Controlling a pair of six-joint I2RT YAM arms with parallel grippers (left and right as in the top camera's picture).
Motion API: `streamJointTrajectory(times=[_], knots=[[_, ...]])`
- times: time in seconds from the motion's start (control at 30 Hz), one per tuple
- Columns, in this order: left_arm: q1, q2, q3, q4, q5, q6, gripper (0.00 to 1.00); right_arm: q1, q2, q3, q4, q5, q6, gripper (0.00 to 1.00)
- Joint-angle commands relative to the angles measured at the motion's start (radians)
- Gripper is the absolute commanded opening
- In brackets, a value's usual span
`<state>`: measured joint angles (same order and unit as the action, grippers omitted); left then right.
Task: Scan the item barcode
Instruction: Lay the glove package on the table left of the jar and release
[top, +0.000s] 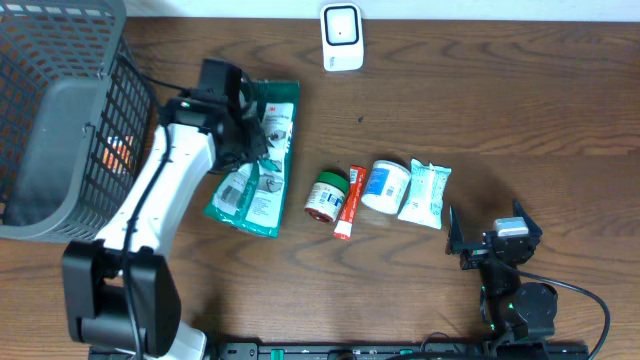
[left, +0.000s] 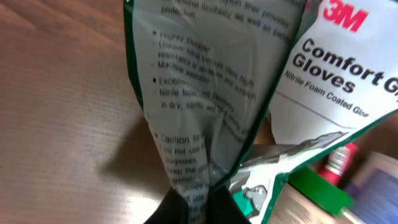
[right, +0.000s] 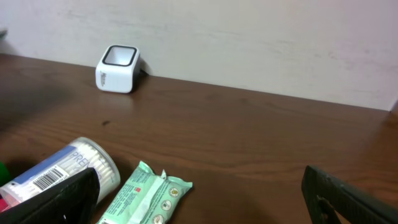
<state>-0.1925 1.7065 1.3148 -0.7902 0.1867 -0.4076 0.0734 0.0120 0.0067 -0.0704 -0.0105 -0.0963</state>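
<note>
My left gripper (left: 199, 210) is shut on the edge of a clear-backed glove pack (left: 199, 93) printed with small text, which rises in front of the wrist camera. Another panel of the same pack, reading "3M Comfort Gloves" (left: 339, 68), is beside the small text. Overhead, the left gripper (top: 248, 135) is at the green glove pack (top: 262, 195) left of centre. The white barcode scanner (top: 342, 38) stands at the table's far edge, also in the right wrist view (right: 117, 68). My right gripper (top: 488, 245) rests open near the front right, with nothing between its fingers (right: 199, 199).
A row of items lies mid-table: a green-lidded jar (top: 326, 194), a red tube (top: 349, 201), a cotton swab tub (top: 385, 185) and a mint wipes pack (top: 426, 193). A grey plastic basket (top: 60, 120) fills the left side.
</note>
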Motion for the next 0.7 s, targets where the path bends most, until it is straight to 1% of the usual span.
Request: streamJointTrajectory(times=[0.0, 0.1, 0.27, 0.3, 0.33, 0.37, 0.43, 0.47, 0.5, 0.67], knots=[[-0.017, 0.032, -0.049, 0.05, -0.023, -0.038, 0.07, 0.005, -0.005, -0.001, -0.005, 0.002, -0.006, 0.99], [-0.02, 0.064, -0.068, 0.081, -0.023, -0.055, 0.07, 0.005, -0.005, -0.001, -0.005, 0.002, -0.006, 0.99], [-0.039, 0.123, -0.068, 0.093, -0.018, -0.054, 0.08, 0.005, -0.005, -0.001, -0.005, 0.002, -0.006, 0.99], [-0.043, 0.131, -0.068, 0.093, -0.018, -0.054, 0.11, 0.005, -0.005, -0.001, -0.004, 0.002, -0.006, 0.99], [-0.048, 0.138, -0.068, 0.096, -0.018, -0.053, 0.16, 0.005, -0.005, -0.001, -0.005, 0.002, -0.006, 0.99], [-0.051, 0.145, -0.068, 0.098, -0.018, -0.048, 0.31, 0.005, -0.005, -0.001, -0.005, 0.002, -0.006, 0.99], [-0.054, 0.145, -0.066, 0.101, -0.018, -0.021, 0.69, 0.005, -0.005, -0.001, -0.004, 0.002, -0.006, 0.99], [-0.053, 0.14, -0.061, 0.1, -0.018, -0.005, 0.75, 0.005, -0.005, -0.001, -0.005, 0.002, -0.006, 0.99], [-0.051, 0.135, -0.051, 0.096, -0.018, 0.014, 0.78, 0.005, -0.005, -0.001, -0.004, 0.002, -0.006, 0.99], [-0.042, 0.078, 0.019, 0.039, -0.018, 0.104, 0.8, 0.005, -0.005, -0.001, -0.005, 0.002, -0.006, 0.99]])
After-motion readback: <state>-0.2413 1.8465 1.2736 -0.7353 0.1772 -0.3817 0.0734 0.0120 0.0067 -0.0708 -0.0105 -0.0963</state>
